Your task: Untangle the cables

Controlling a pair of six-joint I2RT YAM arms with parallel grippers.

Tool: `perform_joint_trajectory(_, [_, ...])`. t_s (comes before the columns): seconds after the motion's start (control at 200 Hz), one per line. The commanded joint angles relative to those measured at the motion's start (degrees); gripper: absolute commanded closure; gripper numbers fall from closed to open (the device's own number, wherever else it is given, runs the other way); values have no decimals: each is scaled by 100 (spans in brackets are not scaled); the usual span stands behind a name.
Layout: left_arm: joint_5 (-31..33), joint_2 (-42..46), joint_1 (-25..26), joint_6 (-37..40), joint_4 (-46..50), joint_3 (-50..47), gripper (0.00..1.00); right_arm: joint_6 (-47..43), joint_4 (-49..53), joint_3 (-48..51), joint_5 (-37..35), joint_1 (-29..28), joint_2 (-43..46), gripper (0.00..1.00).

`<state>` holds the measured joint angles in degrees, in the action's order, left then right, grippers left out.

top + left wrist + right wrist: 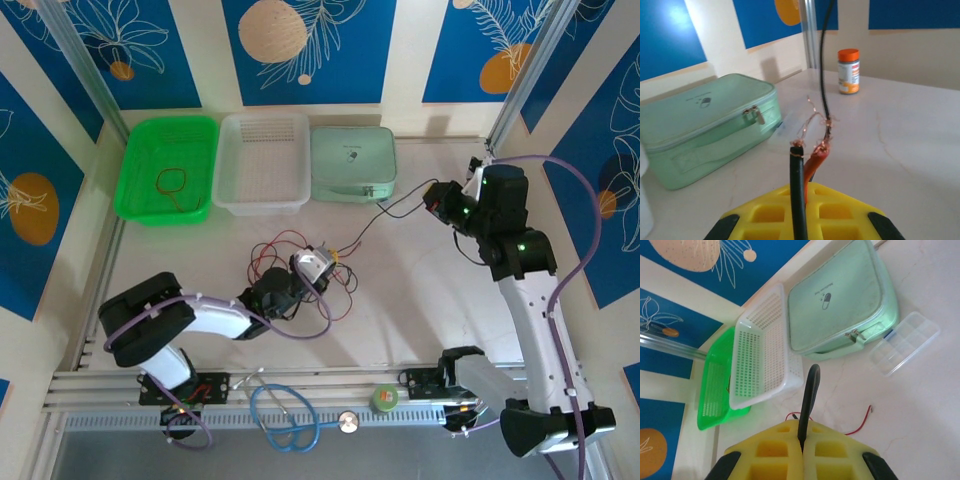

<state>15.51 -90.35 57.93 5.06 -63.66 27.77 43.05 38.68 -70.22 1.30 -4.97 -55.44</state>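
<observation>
a loose knot of thin red and black cables [300, 285] lies in the middle of the pale table [420, 300], with 1 black strand [385, 213] running out of it to the right. the left hand [316, 264] is clamped on a black cable [797, 185] at the heap, an orange-red wire [812, 165] beside it. just past its pads, frayed copper ends [815, 125] are twisted together. the right hand [438, 203] is closed on the black strand's far end, near the mint-green zip case [352, 163] and the clear plastic compartment box [905, 342]. the risk: if the 2 hands draw apart, the twisted copper could cinch tighter or snap, the thin wire could slip from the pads, or the whole heap could drag along.
</observation>
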Motion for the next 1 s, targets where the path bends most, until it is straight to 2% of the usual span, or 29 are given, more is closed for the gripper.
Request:
perform_joint_trajectory(0.0, [512, 214, 16, 179, 232, -120, 100, -186, 144, -125, 46, 166, 130, 100])
perform_joint_trajectory(0.225, [922, 356, -80, 112, 591, -265, 100, -582, 559, -654, -140, 531, 139, 100])
perform_joint_trajectory(0.41, [1233, 409, -168, 21, 849, -334, 100, -925, 815, -1076, -213, 1106, 143, 100])
perform_joint_trajectory(0.59, [1684, 490, -260, -1, 1223, -329, 100, -1103, 950, -1511, 171, 1672, -4, 100])
perform_joint_trajectory(0.825, [2071, 519, -409, -118, 1613, -307, 100, -1092, 1011, -2087, 738, 1978, -196, 100])
perform_joint_trajectory(0.995, [1917, 533, -476, -183, 1642, -316, 100, -1046, 1055, -2452, 1075, 2025, -298, 100])
